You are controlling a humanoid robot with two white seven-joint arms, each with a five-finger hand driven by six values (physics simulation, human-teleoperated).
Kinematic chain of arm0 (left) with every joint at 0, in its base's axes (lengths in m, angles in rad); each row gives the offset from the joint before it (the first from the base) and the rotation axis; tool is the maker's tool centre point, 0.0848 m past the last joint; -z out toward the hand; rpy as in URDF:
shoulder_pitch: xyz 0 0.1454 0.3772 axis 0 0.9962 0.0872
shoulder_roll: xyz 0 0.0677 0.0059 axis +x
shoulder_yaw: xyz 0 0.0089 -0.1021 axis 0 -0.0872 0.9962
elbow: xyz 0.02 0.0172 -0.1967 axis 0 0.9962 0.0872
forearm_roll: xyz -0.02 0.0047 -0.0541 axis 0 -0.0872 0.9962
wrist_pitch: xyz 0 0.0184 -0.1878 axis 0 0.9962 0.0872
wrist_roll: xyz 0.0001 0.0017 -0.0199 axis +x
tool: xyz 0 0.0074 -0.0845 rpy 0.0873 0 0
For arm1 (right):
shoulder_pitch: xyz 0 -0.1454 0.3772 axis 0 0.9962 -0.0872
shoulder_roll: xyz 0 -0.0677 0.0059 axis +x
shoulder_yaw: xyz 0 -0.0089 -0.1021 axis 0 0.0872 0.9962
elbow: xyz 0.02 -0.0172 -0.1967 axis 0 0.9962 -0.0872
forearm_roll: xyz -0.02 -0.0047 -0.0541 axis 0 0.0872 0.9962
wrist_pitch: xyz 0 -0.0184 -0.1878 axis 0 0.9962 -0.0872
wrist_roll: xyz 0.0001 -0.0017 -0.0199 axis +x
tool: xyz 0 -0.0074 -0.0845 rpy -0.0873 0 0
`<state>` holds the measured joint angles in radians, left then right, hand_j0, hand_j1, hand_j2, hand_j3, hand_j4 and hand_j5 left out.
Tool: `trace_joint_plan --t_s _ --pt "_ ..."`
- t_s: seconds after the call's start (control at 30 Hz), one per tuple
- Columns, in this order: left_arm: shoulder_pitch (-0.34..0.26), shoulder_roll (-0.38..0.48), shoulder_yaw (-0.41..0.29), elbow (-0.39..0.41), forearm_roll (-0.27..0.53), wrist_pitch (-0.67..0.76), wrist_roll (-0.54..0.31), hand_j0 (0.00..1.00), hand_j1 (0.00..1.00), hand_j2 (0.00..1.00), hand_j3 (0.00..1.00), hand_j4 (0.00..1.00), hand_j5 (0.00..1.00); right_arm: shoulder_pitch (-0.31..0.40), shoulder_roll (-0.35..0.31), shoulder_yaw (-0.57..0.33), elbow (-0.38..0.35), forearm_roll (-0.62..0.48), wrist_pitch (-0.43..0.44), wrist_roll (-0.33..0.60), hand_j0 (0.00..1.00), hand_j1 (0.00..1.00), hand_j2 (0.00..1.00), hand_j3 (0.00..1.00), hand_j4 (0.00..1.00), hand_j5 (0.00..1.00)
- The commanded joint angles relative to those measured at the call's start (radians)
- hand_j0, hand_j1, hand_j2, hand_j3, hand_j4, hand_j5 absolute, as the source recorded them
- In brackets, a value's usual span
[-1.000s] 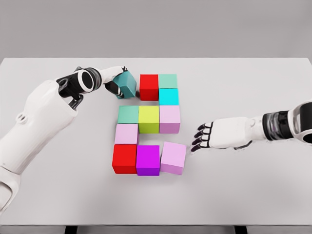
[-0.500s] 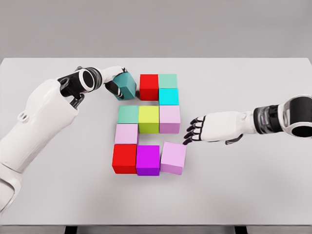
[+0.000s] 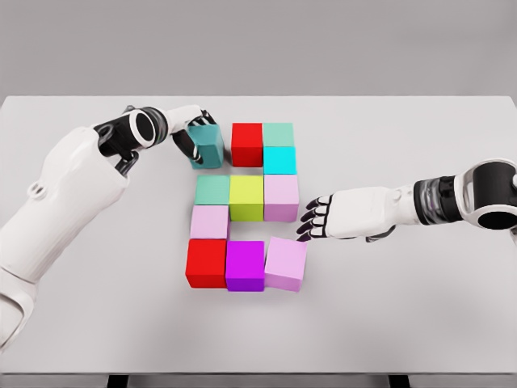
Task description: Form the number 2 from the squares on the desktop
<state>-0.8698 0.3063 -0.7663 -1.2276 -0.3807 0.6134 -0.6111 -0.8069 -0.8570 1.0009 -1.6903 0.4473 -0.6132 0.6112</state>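
Coloured cubes lie on the white table (image 3: 404,307). The top row holds a red cube (image 3: 247,144) and a mint cube (image 3: 279,134), with a cyan cube (image 3: 279,160) below the mint one. The middle row is mint green (image 3: 212,191), yellow-green (image 3: 246,198) and pink (image 3: 281,197). A pale pink cube (image 3: 210,221) sits below, then red (image 3: 207,263), magenta (image 3: 245,265) and a slightly skewed pink cube (image 3: 285,263). My left hand (image 3: 192,137) is shut on a teal cube (image 3: 207,145) just left of the top red cube. My right hand (image 3: 311,220) is open, fingertips touching the skewed pink cube's upper right corner.
Bare table surface stretches on all sides of the cluster. The table's front edge runs along the bottom of the view, with dark legs showing below it. A grey wall stands behind the far edge.
My right hand moved left and reached the bottom pink cube, nudging it toward the magenta one. My left hand straightened the teal cube.
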Motion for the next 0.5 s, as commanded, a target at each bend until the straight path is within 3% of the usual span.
trace_joint_plan --t_s 0.0,0.17,0.47 --pt "0.000 -0.001 -0.001 0.005 -0.003 -0.002 0.000 0.88 0.88 0.88 0.88 0.88 0.88 0.000 -0.001 -0.001 -0.002 -0.006 0.002 0.000 1.00 1.00 1.00 1.00 1.00 1.00" --pt "-0.003 -0.003 -0.001 0.030 -0.006 -0.002 0.000 0.99 0.99 0.99 0.99 0.99 0.99 0.000 -0.001 -0.001 -0.019 -0.006 0.002 0.000 1.00 1.00 1.00 1.00 1.00 1.00" --pt "-0.005 -0.013 0.001 0.036 -0.010 -0.002 0.000 1.00 1.00 1.00 1.00 1.00 1.00 -0.006 -0.013 -0.034 -0.002 -0.052 0.002 0.000 1.00 1.00 1.00 1.00 1.00 1.00"
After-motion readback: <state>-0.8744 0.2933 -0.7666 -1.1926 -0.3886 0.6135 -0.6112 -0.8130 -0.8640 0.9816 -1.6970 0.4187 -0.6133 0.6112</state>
